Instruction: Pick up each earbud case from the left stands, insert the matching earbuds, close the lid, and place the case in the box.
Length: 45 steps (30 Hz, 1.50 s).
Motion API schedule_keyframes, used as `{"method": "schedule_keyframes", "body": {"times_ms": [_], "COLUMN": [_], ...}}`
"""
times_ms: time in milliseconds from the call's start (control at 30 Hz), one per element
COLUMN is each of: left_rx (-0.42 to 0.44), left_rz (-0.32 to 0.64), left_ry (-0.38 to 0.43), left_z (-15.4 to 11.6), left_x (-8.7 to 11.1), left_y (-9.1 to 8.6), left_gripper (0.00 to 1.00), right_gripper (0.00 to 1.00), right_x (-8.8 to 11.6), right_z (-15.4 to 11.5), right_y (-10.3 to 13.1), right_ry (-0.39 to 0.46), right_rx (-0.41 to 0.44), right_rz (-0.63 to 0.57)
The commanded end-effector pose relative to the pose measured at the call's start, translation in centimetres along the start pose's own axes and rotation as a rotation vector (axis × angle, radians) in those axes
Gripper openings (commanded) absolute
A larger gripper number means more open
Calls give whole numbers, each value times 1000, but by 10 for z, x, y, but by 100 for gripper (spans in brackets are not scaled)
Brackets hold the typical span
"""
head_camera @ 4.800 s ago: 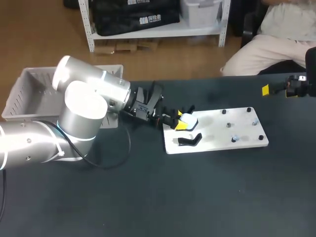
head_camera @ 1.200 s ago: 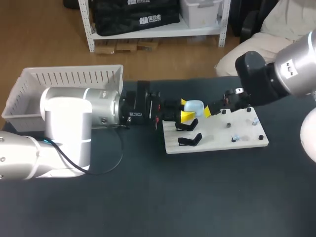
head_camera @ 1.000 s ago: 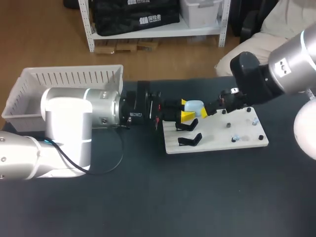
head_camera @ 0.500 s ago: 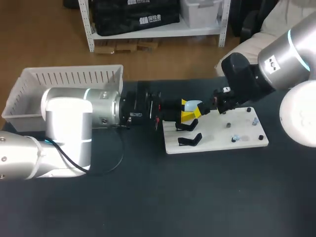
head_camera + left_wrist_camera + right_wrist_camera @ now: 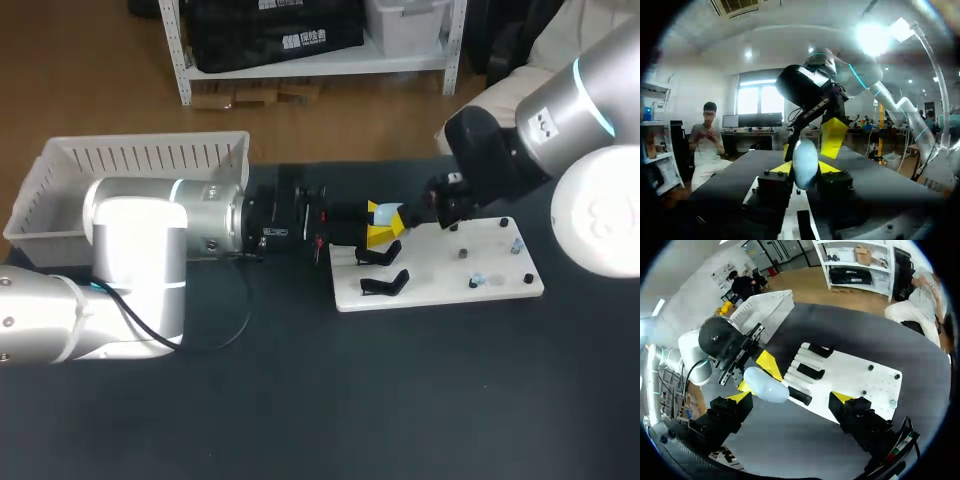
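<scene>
My left gripper is shut on a pale blue earbud case and holds it above the left end of the white board. In the left wrist view the case stands upright between that gripper's yellow tips. My right gripper has come in from the right and is open, its fingers wide apart around the case, which sits close to one finger. Two black stands on the board hold nothing. Small earbuds lie on the board's right half.
A white slatted basket stands at the back left of the dark table, behind my left arm. Several black pegs stick up from the board's right part. The table in front of the board is bare.
My right gripper has moved left along the board until its open fingers flank the case. My left gripper has moved up and a little sideways with the case in it.
</scene>
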<state>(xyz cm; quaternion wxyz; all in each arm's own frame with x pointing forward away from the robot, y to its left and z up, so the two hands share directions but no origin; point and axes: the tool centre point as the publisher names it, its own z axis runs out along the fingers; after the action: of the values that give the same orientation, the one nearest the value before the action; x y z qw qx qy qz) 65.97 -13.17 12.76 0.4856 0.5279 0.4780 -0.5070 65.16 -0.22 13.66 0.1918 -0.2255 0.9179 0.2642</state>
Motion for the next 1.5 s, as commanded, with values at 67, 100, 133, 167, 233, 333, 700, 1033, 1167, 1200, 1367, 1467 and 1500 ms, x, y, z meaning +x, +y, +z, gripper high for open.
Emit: {"method": "schedule_keyframes", "body": {"times_ms": [67,100,133,167,233,333,700,1033,1167,1200,1367,1467,1500], "left_rx": [-2,-2,-2,-2,-2,-2,-2,-2,-2,-2,-2,-2,-2], "left_rz": [4,4,4,4,4,4,4,4,4,4,4,4,4], "left_ry": [-5,-5,-5,-5,-5,-5,-5,-5,-5,-5,-5,-5,-5], "left_z": [0,0,0,0,0,0,0,0,0,0,0,0,0], "left_x": [1,1,1,1,1,1,1,1,1,1,1,1,1], "left_y": [0,0,0,0,0,0,0,0,0,0,0,0,0], "left_gripper": [0,0,0,0,0,0,0,0,0,0,0,0,0], "right_gripper": [100,100,100,100,100,100,100,100,100,100,100,100,100], "right_x": [-3,-3,-4,-4,-5,-6,-15,7,19,22,34,40,41], "right_z": [-3,-5,-5,-6,-8,-9,-44,-69,-67,-65,-55,-48,-45], "right_y": [-7,-8,-8,-9,-11,-12,-23,-79,-104,-109,-132,-141,-145], "right_ry": [-8,-11,-12,-14,-19,-25,-66,158,252,265,351,383,392], "right_rx": [-5,-2,1,3,6,8,147,485,562,561,597,613,604], "right_rz": [16,19,20,22,26,31,-51,-15,15,22,25,18,21]}}
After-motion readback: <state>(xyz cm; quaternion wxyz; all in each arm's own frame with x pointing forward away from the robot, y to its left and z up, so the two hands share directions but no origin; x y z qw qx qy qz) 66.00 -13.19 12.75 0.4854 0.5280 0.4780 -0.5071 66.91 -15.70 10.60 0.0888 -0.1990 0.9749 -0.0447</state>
